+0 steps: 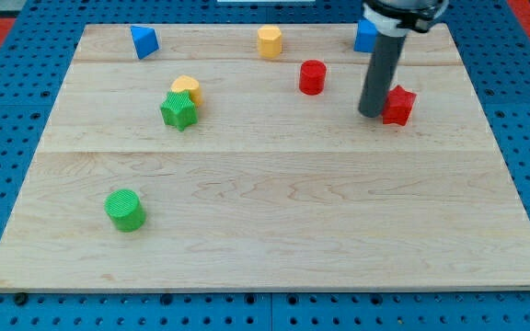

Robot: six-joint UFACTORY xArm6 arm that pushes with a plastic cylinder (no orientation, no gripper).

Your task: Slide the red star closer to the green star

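Observation:
The red star (399,105) lies on the wooden board (274,202) at the view's upper right. My tip (372,113) stands right beside it, on its left side, touching or nearly touching it. The green star (178,110) lies far to the left, at the view's upper left, with a yellow block (186,88) pressed against its top side.
A red cylinder (312,76) stands left of my rod. A yellow cylinder (269,41) and a blue block (144,40) lie near the top edge. Another blue block (365,37) is partly hidden behind the rod. A green cylinder (124,209) sits at the lower left.

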